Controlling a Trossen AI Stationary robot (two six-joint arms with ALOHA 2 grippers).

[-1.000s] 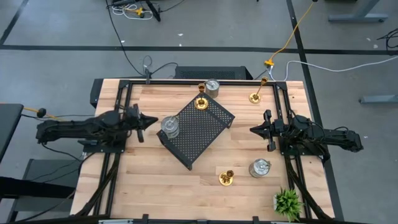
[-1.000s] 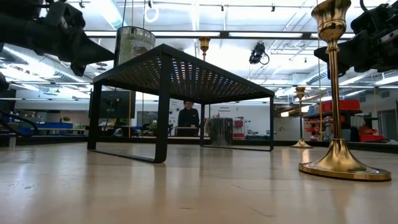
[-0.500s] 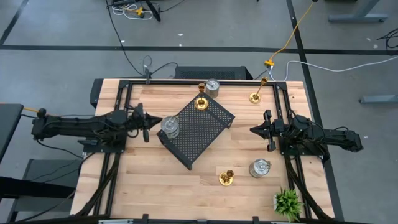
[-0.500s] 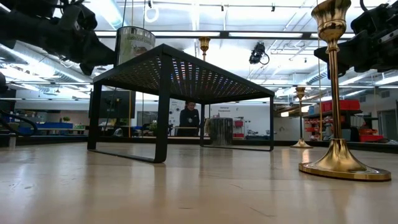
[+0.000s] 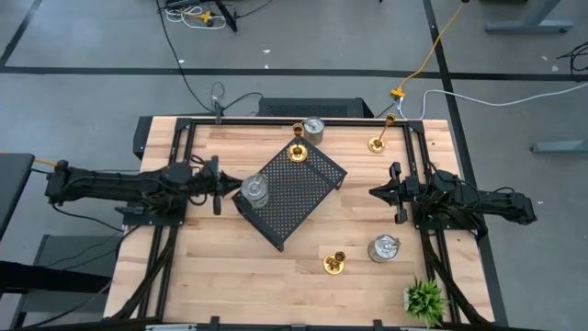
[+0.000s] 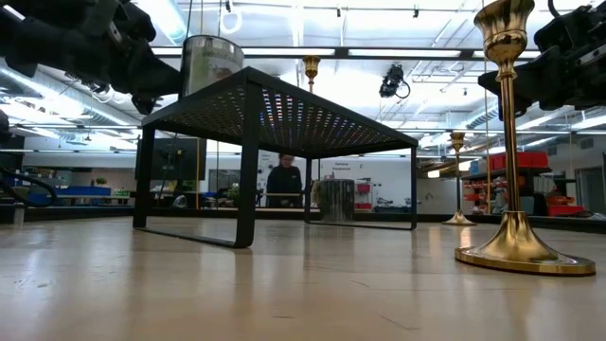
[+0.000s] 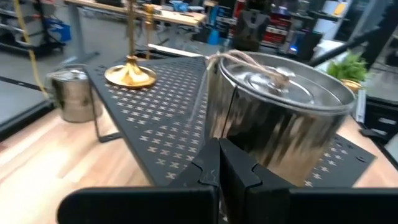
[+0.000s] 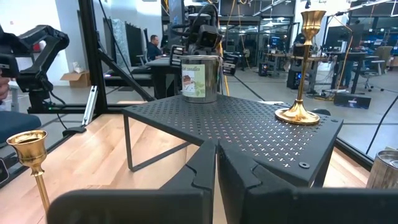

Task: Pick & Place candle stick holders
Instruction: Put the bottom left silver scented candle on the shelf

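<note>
A black perforated tray [image 5: 299, 200] stands mid-table. A squat silver candle stick holder [image 5: 253, 189] [image 7: 280, 118] rests on its left corner, and a gold one [image 5: 298, 152] on its far corner. Another silver holder [image 5: 314, 129] and a gold one [image 5: 378, 142] stand near the far edge. A gold one [image 5: 334, 263] and a silver one [image 5: 383, 247] stand near the front. My left gripper [image 5: 235, 186] [image 7: 219, 163] is shut, level, right at the tray-corner silver holder's side. My right gripper [image 5: 372, 191] [image 8: 216, 163] waits shut at the table's right. My left gripper points level from the table's left at the side wall [image 7: 233, 134] of the silver holder on the tray's corner. Its shut fingertips stand right against that wall, but I cannot tell whether they touch it. The holder stands upright on the tray.
A small green plant [image 5: 424, 298] sits at the near right corner. Black rails [image 5: 184, 165] run along the table's left, right and far sides. Bare wood lies in front of the tray and at the near left. A person [image 6: 283, 180] stands in the room beyond.
My left gripper has moved toward the table's right, level and shut, the last few centimetres up to the silver holder on the tray's left corner.
</note>
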